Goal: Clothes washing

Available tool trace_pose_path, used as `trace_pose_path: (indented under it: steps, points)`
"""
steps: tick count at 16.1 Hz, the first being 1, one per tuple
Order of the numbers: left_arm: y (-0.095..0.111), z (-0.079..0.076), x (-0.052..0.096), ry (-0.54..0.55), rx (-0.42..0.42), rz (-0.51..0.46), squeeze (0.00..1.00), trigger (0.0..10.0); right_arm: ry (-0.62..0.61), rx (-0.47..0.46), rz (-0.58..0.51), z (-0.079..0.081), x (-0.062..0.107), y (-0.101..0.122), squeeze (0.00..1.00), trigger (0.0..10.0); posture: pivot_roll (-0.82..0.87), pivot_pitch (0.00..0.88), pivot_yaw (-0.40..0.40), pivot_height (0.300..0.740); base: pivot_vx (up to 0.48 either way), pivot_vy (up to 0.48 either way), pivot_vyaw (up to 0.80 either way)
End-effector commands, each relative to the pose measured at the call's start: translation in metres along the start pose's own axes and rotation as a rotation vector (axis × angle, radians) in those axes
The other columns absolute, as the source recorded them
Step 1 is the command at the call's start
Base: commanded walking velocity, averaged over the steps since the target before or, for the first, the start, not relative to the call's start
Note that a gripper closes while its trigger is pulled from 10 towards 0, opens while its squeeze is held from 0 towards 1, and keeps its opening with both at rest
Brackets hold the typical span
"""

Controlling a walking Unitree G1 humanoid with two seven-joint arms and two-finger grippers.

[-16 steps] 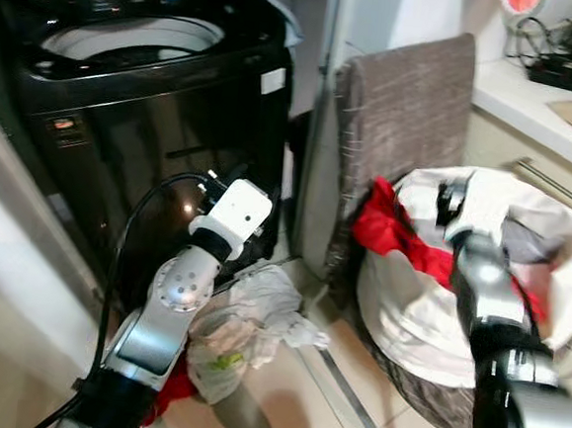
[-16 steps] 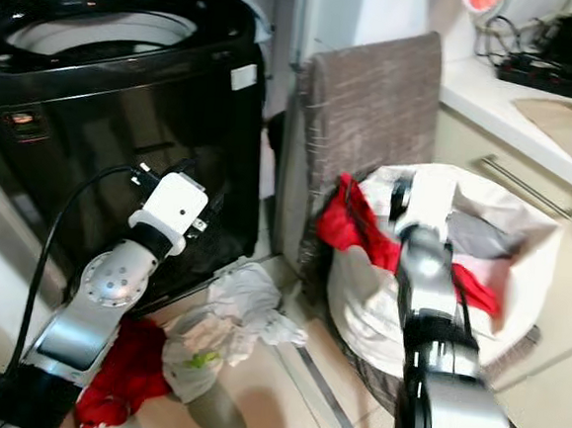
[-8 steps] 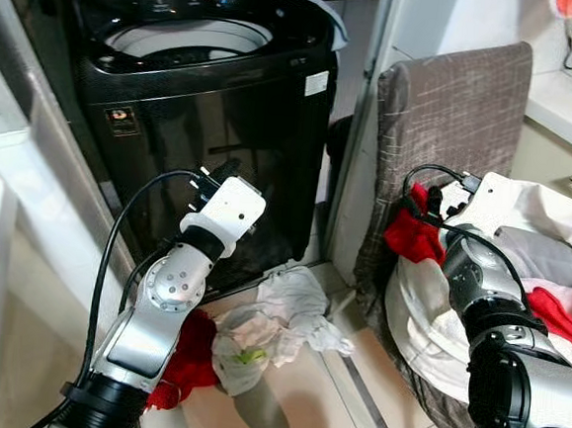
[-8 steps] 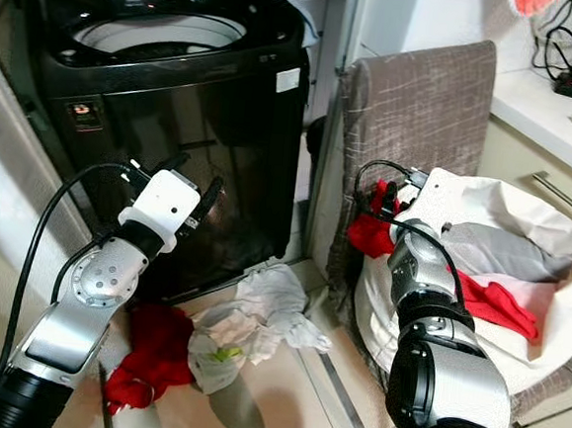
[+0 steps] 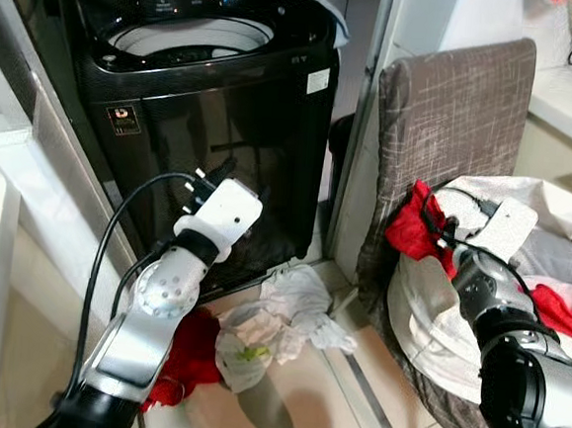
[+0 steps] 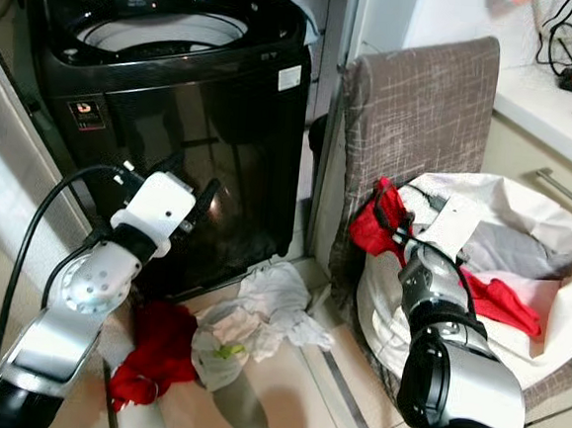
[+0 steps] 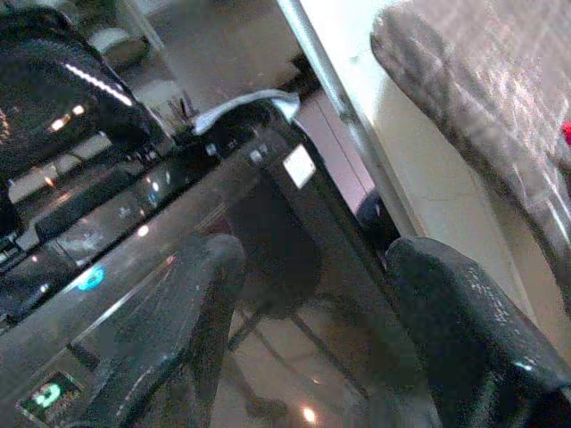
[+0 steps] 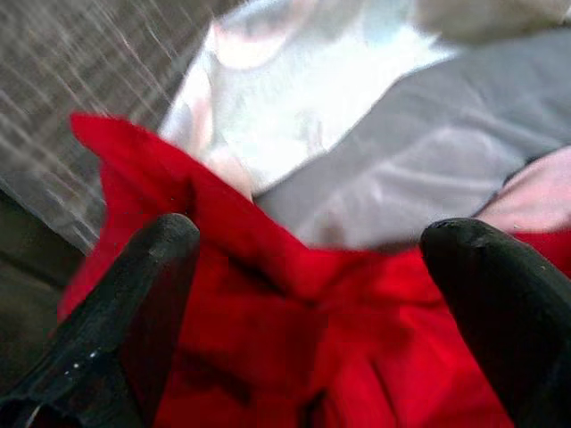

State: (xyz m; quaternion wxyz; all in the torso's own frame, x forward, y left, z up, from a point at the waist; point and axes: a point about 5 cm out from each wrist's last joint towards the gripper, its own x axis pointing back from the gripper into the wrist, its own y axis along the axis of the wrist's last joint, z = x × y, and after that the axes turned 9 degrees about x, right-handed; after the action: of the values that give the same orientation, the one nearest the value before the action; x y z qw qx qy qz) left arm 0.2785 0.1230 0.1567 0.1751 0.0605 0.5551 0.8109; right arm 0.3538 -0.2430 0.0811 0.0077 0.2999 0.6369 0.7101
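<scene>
Tiled laundry corner, open top-loading washer (image 5: 195,53) beside a white laundry bag (image 5: 455,327). Your right hand (image 8: 312,294) sits fingers apart over the red garment (image 8: 268,357): soft, light, floppy, so pinch a bunched fold. Left hand (image 7: 312,312) also apart, idle.

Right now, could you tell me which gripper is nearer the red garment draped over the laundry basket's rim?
Right. The right gripper is over the red garment; the left gripper faces the washing machine.
</scene>
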Motion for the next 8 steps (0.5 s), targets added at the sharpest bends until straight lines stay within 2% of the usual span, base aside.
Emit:
trace_pose_path:
  steps: [1,3,4,7,8]
  points:
    - [0.001,0.003,0.005,-0.01,-0.013,0.014,0.0,10.0,-0.011,0.037,0.045,-0.005,0.001,-0.014,0.0,10.0,0.12,0.137,0.073,0.74,0.0,0.0,0.0]
    - [0.001,0.006,0.015,-0.023,-0.029,0.04,0.0,10.0,-0.024,0.067,0.083,-0.01,0.002,-0.028,0.0,10.0,0.16,0.177,0.095,0.74,0.0,0.0,0.0]
    - [0.002,0.01,0.024,-0.03,-0.045,0.059,0.0,10.0,-0.047,0.054,0.141,-0.015,0.005,-0.044,0.0,10.0,0.18,0.199,0.107,0.74,0.0,0.0,0.0]
    - [0.004,0.014,0.03,-0.027,-0.054,0.072,0.0,10.0,-0.057,-0.004,0.202,-0.019,0.007,-0.056,0.0,10.0,0.2,0.212,0.117,0.74,0.0,0.0,0.0]
    - [0.005,0.015,0.032,-0.03,-0.058,0.079,0.0,10.0,-0.06,-0.04,0.22,-0.02,0.008,-0.059,0.0,0.0,0.21,0.214,0.121,0.74,0.0,0.0,0.0]
